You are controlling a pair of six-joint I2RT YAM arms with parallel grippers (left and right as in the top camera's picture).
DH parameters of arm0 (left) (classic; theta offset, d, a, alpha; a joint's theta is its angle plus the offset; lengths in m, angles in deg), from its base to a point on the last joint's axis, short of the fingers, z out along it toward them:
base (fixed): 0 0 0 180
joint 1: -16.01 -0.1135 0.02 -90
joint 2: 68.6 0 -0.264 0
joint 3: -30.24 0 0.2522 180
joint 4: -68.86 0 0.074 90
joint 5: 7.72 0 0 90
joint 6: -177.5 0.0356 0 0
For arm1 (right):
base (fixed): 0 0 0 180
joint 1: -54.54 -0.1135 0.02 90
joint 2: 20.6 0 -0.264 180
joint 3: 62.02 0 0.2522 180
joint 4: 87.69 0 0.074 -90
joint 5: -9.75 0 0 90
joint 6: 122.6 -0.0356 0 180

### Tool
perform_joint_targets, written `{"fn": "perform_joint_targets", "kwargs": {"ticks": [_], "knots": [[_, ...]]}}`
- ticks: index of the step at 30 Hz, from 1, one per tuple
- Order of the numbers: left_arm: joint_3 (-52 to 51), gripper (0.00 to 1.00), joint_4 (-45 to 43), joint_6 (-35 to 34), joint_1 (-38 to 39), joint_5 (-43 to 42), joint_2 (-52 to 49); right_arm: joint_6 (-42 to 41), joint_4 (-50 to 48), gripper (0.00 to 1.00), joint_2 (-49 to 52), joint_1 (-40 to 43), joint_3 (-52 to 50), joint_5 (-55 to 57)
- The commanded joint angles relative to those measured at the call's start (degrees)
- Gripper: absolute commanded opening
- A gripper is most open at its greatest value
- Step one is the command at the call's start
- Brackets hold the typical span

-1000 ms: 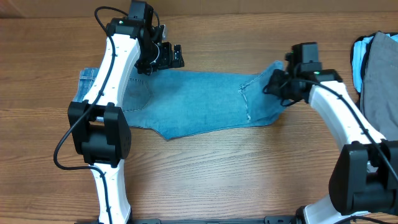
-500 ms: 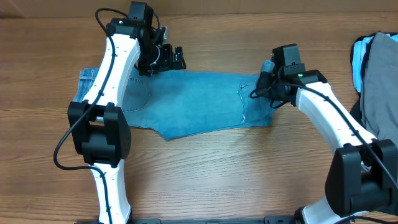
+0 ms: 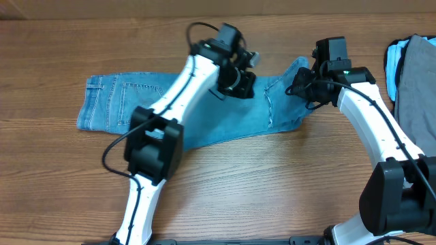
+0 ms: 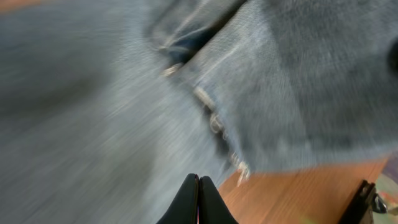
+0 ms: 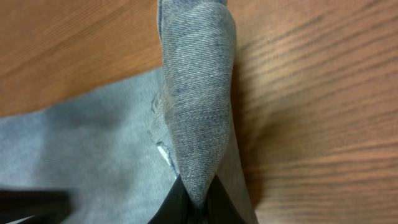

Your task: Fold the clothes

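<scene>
Jeans [image 3: 116,102] lie across the table [image 3: 238,194]; other garments [image 3: 412,68] piled at far right.

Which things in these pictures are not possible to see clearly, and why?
Left wrist view: motion blur smears the jeans; seams unreadable.
Overhead: the garment pile is cut off by the right edge.
Overhead: the right gripper hides its own fingertips under its wrist.

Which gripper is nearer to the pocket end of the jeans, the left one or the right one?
Left. The left gripper hangs over the middle of the jeans, to one side of the pockets; the right gripper pinches a fold of denim at the far leg end.
</scene>
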Motion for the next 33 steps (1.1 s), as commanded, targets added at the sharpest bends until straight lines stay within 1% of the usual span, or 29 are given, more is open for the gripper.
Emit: {"fn": "perform_joint_targets", "kwargs": {"ticks": [1, 5, 9, 16, 21, 25, 27, 30, 33], "knots": [[-0.48, 0.04, -4.33, -4.48, 2.21, -1.46, -2.45, -0.35, 0.33, 0.04, -1.66, -0.04, 1.86, -2.64], [-0.48, 0.04, -8.61, -6.69, 4.37, -1.44, -3.74, -0.55, 0.20, 0.04, -1.66, -0.04, 1.86, -3.52], [-0.48, 0.04, -10.75, -9.25, 5.35, -1.25, -6.01, -0.55, 0.17, 0.04, -1.66, -0.04, 1.86, -5.40], [-0.48, 0.04, -14.21, -9.64, 5.53, -5.46, -10.49, -1.66, -0.04, 0.04, -1.66, -0.04, 1.86, -5.53], [-0.48, 0.04, -17.77, -10.75, 5.66, -5.77, -11.98, -1.81, -2.16, 0.04, -1.66, -0.04, 1.86, -9.03], [-0.48, 0.04, -21.55, -13.07, 6.12, -5.79, -12.94, -2.12, -3.69, 0.04, -1.66, -0.33, 1.86, -12.55], [-0.48, 0.06, -23.28, -13.68, 6.34, -5.88, -13.20, -2.91, -3.63, 0.04, -1.66, -0.81, 1.84, -12.52], [-0.48, 0.19, -24.92, -13.70, 6.69, -5.92, -13.25, -3.13, -3.23, 0.04, -1.66, -1.64, 1.77, -12.55], [-0.48, 0.27, -24.96, -13.68, 6.84, -5.92, -13.25, -3.72, -3.30, 0.04, -1.66, -2.54, 1.53, -12.55]]}}
